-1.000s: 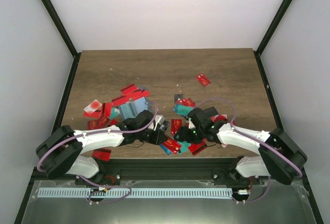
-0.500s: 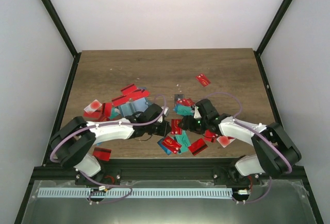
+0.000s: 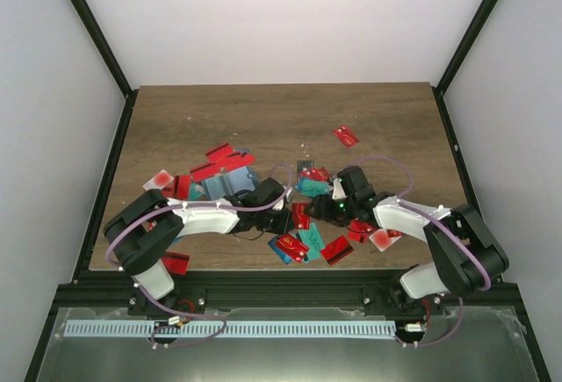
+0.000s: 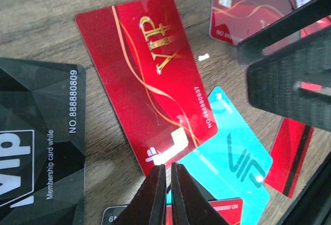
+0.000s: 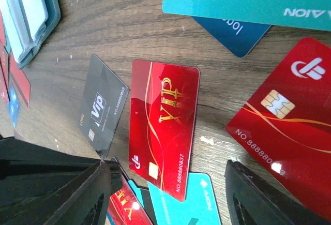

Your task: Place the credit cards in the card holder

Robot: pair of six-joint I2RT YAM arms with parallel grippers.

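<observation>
Cards (image 4: 147, 80) scattered, left hand (image 4: 168, 168) pinched closed

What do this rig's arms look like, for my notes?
Both the left arm and right arm have white links between bulky black joints, a lilac cable looping along each, and black jaws. A green light glows on the right wrist.

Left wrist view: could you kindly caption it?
Shut left gripper at glossy red plastic VIP card, between black card and teal card.
</observation>
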